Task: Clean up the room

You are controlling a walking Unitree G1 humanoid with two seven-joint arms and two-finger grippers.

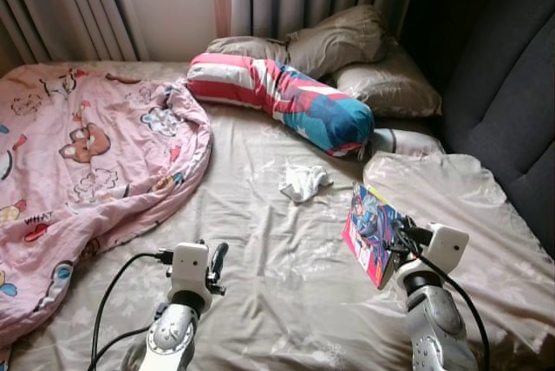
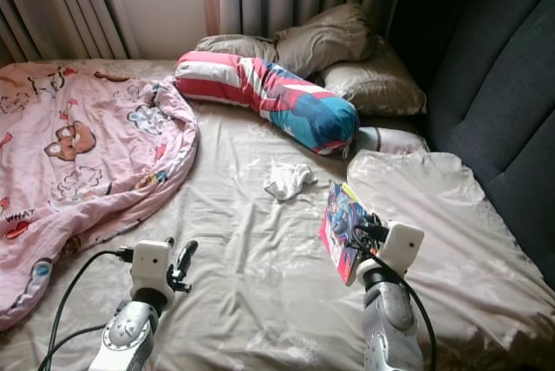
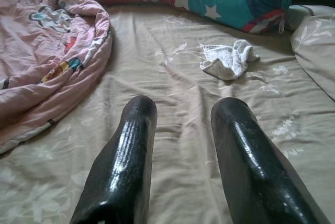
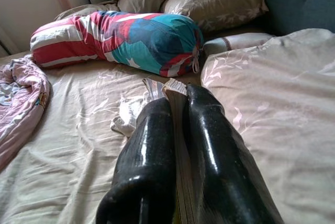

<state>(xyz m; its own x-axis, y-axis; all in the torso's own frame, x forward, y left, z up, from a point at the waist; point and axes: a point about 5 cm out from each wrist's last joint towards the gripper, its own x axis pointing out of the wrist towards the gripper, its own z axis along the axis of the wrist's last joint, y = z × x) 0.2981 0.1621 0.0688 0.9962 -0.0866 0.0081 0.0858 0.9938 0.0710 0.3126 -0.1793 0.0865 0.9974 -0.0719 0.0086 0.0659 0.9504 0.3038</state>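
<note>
Above bed point(image 1: 260, 241), right hand point(image 1: 395, 241) clamps comic book point(image 1: 371, 231) upright btwn fingers; left hand point(image 1: 217, 260) open, empty.

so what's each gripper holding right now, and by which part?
Right gripper pinches the colourful book by its edge, cover upright. Left gripper is open, holding nothing.

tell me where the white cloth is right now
The cloth lies crumpled mid-bed, just in front of the striped bolster and left of the book in the right claw.
</note>
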